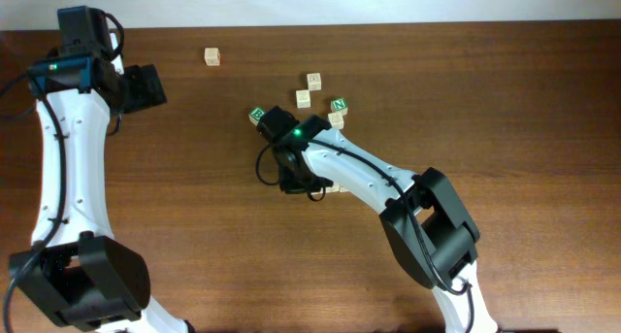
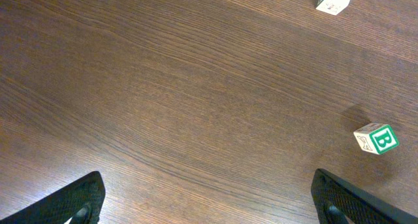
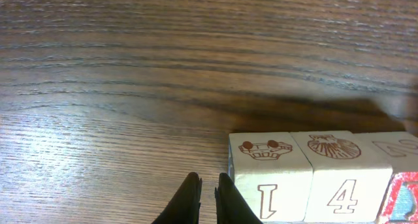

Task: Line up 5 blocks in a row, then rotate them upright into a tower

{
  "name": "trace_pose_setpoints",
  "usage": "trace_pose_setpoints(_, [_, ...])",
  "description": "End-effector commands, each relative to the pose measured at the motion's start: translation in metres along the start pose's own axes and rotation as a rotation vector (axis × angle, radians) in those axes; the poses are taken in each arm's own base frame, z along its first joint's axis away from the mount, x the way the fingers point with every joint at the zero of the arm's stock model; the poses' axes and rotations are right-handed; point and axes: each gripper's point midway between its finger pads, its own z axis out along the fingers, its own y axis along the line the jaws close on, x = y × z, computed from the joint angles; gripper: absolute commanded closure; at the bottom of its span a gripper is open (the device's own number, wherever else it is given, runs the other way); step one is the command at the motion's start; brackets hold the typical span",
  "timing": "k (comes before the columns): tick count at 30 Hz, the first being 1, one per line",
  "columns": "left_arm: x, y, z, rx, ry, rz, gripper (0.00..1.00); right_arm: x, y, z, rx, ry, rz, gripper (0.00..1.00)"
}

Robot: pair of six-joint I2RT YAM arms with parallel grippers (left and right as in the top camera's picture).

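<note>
**Condition.** The right gripper sits low over the table. Its jaws are almost pressed together with nothing between them, just beside the left face of the I block. The I block heads a row and touches the 4 block. A further block with a pale face and a red-marked face appears to adjoin at the frame edge. The left gripper hovers with jaws spread wide and empty, well apart from the row and the green B cube.

**Hazard 1.** A sideways push on the I block probably shoves the whole row, because the blocks touch. The row shifts instead of one block turning.

**Hazard 2.** A push off the block's centre may skid or tip it rather than rotate it.

**Hazard 3.** Pinching the I block requires the jaws to spread. No gap shows between the I and 4 blocks for a finger, so a descent may land on a block top.

**Hazard 4.** In the overhead view the right arm covers the row, so contact cannot be checked there.
</note>
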Motion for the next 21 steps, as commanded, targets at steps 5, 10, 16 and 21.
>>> trace_pose_setpoints(5, [-0.006, 0.003, -0.004, -0.008, -0.020, -0.020, 0.01, -0.014, -0.018, 0.001, 0.021, -0.005, 0.083, 0.90])
trace_pose_setpoints(10, [-0.006, 0.003, -0.004, -0.008, -0.020, -0.020, 0.01, -0.015, -0.021, 0.000, 0.015, -0.002, 0.091, 0.90])
trace_pose_setpoints(16, [-0.006, 0.003, -0.004, -0.008, -0.020, -0.020, 0.01, -0.023, -0.020, -0.024, -0.008, 0.013, 0.039, 0.91])
trace_pose_setpoints(21, [-0.006, 0.003, -0.004, -0.008, -0.020, -0.020, 0.01, -0.048, -0.030, -0.085, -0.028, -0.022, -0.064, 0.78])
